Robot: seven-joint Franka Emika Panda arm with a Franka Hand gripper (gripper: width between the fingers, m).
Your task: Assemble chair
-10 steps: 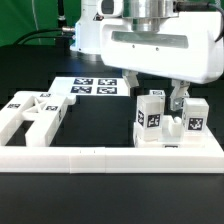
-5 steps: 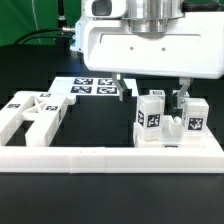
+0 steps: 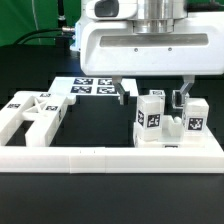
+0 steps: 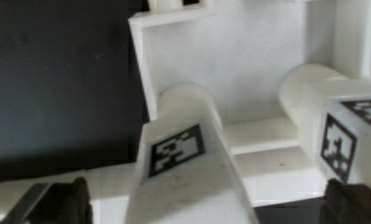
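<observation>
My gripper is open wide and hangs just above the white chair pieces on the exterior view's right. Its fingers stand either side of a tagged square post. A second tagged post stands beside it, on a low white piece. In the wrist view the nearer post rises between my dark fingertips, untouched, with the other post and a flat slab behind. My gripper holds nothing. Another chunky chair piece lies at the exterior view's left.
The long white L-shaped border rail runs along the front and past the right pieces. The marker board lies flat at the back middle. Black table lies in front of the rail.
The jaws have spread wider apart and the hand has turned in place. The chair pieces have not moved.
</observation>
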